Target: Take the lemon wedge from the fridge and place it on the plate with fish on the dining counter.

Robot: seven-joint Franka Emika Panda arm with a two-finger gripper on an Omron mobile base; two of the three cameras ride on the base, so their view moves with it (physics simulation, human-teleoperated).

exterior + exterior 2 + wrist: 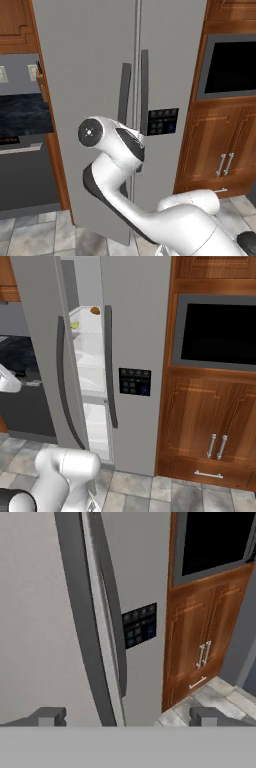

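The fridge (140, 316) is tall and light grey, and its left door (37, 331) stands ajar. Through the gap I see white shelves. The lemon wedge (74, 325), tiny and yellow-green, lies on an upper shelf, with a brown oval food item (95, 310) above it. In the hand view my gripper (128, 718) is open, fingertips (47, 716) far apart, facing the lower end of the left door's dark handle (82, 627) without touching it. My arm (112, 165) reaches toward the door seam. The plate, the fish and the dining counter are out of view.
A black-windowed built-in oven (217, 331) sits in wooden cabinetry right of the fridge, with cabinet doors (200, 431) below it. Left of the fridge is a dark marbled wall counter (22, 115) over a dark appliance. The floor (175, 491) is grey tile.
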